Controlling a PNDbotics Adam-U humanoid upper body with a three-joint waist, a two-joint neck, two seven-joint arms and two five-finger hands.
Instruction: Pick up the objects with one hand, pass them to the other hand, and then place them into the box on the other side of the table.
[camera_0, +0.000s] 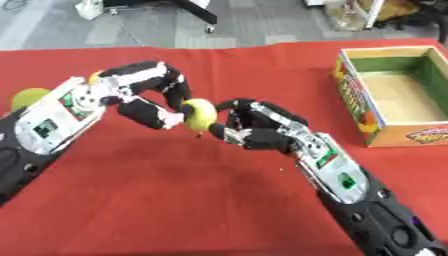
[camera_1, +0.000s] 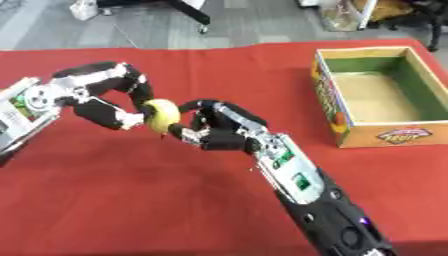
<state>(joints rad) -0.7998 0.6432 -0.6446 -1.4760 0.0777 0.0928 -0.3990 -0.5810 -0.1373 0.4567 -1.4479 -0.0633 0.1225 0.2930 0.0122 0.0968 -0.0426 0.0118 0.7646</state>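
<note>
Fingers of the left hand (camera_0: 144, 97) pinch a yellow-green ball (camera_0: 199, 113) above the red table (camera_0: 175, 200); we see the right hand (camera_0: 254, 127) curling its fingers beside it, contact unclear. Early release would, we judge, drop the ball short of the box (camera_0: 394, 95).

A: Where is the ball (camera_0: 199, 113)?
B: Above the middle of the desk (camera_0: 157, 200), between the left hand (camera_0: 144, 95) and the right hand (camera_0: 258, 127), both touching it.
A: And the box (camera_0: 394, 95)?
B: On the desk's far right, well apart from both hands.
A: Anything else?
B: 2 round things (camera_0: 28, 97) at the left, behind the left arm.
</note>
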